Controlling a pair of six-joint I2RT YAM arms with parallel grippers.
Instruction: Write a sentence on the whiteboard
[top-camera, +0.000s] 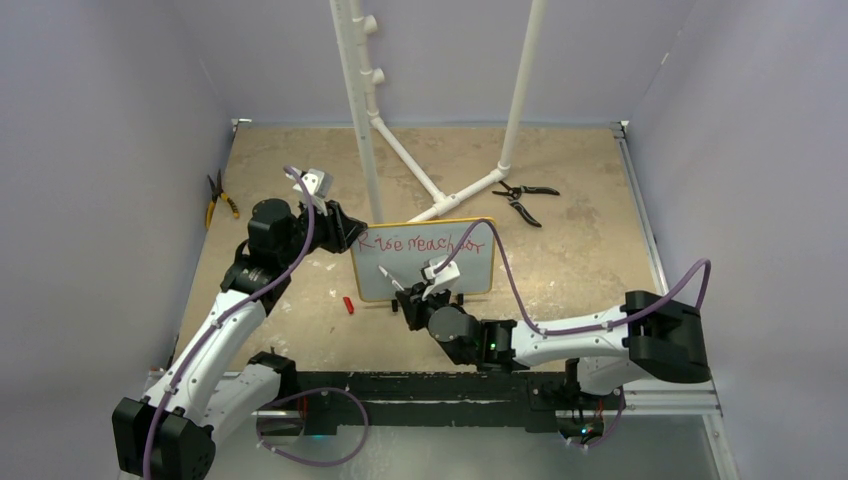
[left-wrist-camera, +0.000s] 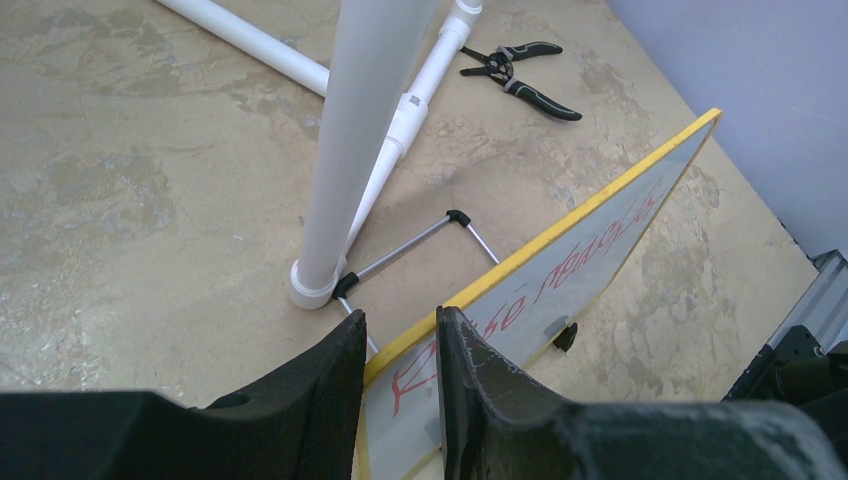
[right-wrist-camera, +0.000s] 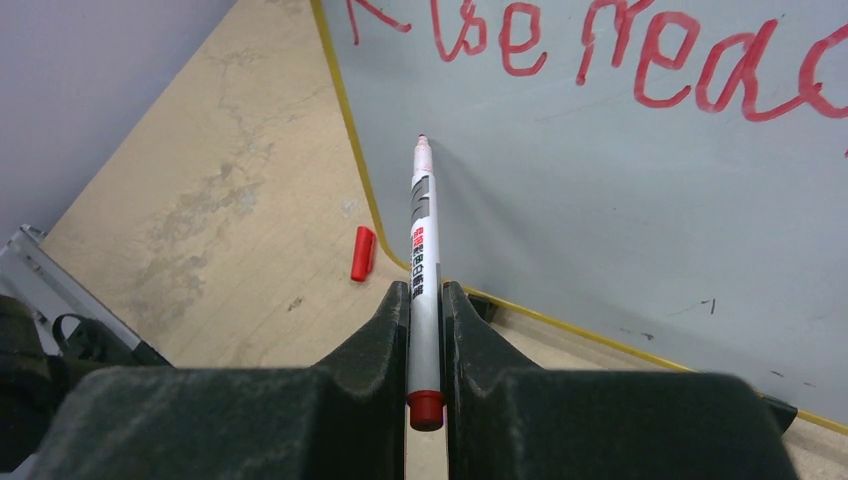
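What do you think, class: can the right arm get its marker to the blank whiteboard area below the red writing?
Probably yes. The right arm's jaws grip the marker, its tip close to the whiteboard's blank lower left. Nothing lies between, and the left arm's jaws pinch the board's upper corner.

The tan, blotchy table (top-camera: 580, 270) carries a whiteboard (top-camera: 470, 278) standing on its black feet near the middle. A small red cap (top-camera: 348, 305) lies near one corner, with black pliers (top-camera: 525, 197) behind. What look like yellow-handled pliers (top-camera: 218, 200) lie by the far left edge, and a white pipe frame (top-camera: 440, 190) stands at the back.
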